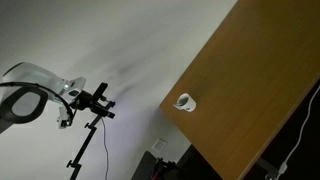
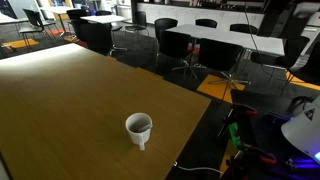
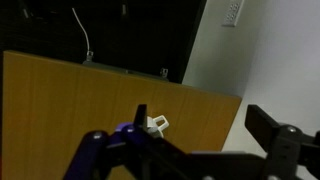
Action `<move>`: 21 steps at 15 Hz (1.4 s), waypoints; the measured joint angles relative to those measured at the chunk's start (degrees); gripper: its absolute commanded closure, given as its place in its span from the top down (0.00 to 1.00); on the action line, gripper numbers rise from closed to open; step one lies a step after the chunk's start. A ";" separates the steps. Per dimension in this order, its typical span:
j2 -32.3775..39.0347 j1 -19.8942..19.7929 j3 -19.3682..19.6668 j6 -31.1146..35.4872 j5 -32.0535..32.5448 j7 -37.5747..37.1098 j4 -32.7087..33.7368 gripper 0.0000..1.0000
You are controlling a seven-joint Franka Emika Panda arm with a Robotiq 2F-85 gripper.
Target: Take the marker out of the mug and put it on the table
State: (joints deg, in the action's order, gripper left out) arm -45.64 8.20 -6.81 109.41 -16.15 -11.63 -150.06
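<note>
The small white mug (image 1: pixel 185 101) stands near the edge of the brown wooden table (image 1: pixel 250 80). It also shows in an exterior view (image 2: pixel 138 128) and in the wrist view (image 3: pixel 157 124), and the table shows there too (image 2: pixel 70 100) (image 3: pixel 90 90). The marker does not show in any view; I cannot tell whether it is inside the mug. My gripper (image 1: pixel 101 100) is off the table's side, well away from the mug. In the wrist view the gripper (image 3: pixel 198 115) is open and empty, with the mug small beside its one finger.
Office chairs (image 2: pixel 180 45) and tables (image 2: pixel 100 20) stand beyond the table's far edge. A tripod stand (image 1: pixel 85 145) is under the gripper's side. Cables (image 2: pixel 235 135) and gear lie on the floor by the table's edge.
</note>
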 measured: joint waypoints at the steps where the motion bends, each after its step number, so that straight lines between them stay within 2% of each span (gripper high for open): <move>1: 0.00 0.00 0.00 0.00 0.00 0.00 0.00 1.00; 7: 0.05 -0.41 0.01 0.00 0.02 0.04 0.11 1.00; 11: 3.01 -2.95 0.77 0.15 0.19 0.04 3.13 1.00; 16: 14.73 -6.69 1.49 0.24 0.88 0.03 9.83 1.00; 21: 29.36 -7.32 2.23 0.34 1.08 0.03 15.56 1.00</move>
State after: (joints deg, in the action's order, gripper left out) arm -16.27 0.88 -4.58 109.75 -15.07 -11.60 -134.50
